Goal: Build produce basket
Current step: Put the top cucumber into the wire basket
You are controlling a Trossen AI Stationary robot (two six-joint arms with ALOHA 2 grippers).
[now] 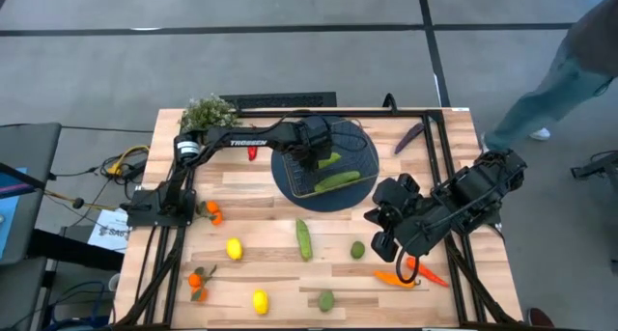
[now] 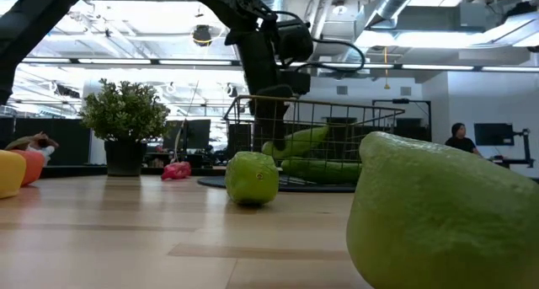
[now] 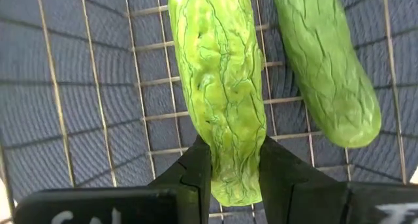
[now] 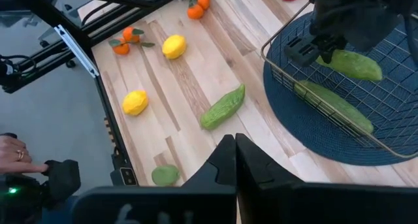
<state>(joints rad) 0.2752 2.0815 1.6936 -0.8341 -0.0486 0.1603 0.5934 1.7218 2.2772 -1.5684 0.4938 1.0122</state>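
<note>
Wooden tabletop [image 1: 261, 220], upper centre: the left gripper [image 3: 234, 175] reaches into the wire basket [image 1: 359, 150] — fingers clamped on a cucumber [image 3: 219, 87], beside a second cucumber [image 3: 324, 61]. Right gripper [image 4: 235, 160] hovers lower right, fingers pressed together, empty.

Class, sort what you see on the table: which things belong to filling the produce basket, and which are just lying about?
Job: basket, cucumbers, the cucumber held in the left gripper, lemons, limes, chili peppers, oranges, eggplant.
Lying about: leafy plant, blue mat.
</note>
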